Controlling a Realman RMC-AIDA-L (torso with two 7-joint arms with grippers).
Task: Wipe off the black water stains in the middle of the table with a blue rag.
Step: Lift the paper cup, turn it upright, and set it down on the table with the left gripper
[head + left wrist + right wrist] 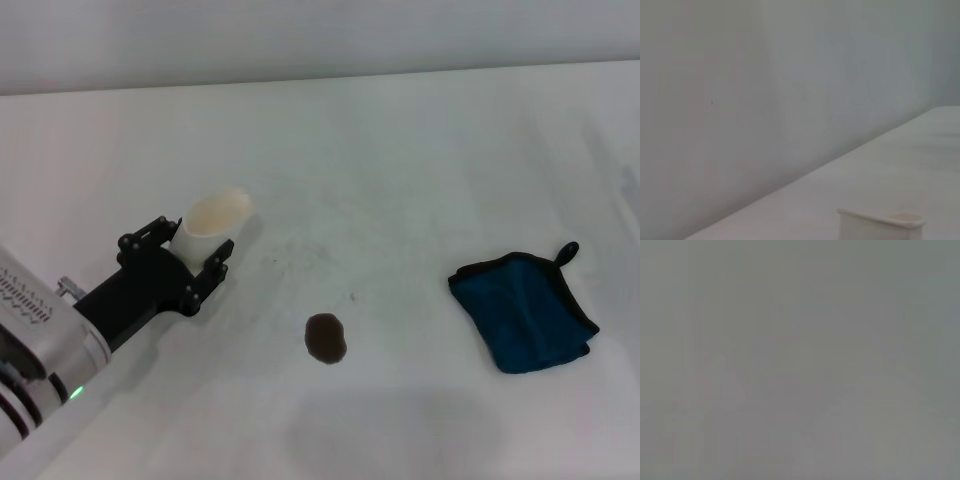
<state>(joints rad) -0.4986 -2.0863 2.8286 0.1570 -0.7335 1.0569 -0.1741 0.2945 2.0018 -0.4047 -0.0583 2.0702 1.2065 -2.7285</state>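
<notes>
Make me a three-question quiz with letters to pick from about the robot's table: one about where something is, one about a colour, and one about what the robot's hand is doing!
1. Where does the blue rag lie?
A. On the robot's right side of the table
B. Under the cup
C. On top of the stain

2. What colour is the cup?
A. Red
B. White
C. Green

3. What is the left gripper doing?
A. Wiping with the rag
B. Resting flat on the stain
C. Holding the cup

Answers:
1. A, since the head view shows the rag off to the right, apart from the black water stains.
2. B, since the cup looks pale white against the black fingers.
3. C, since its fingers sit on either side of the cup. The right gripper is not seen.
</notes>
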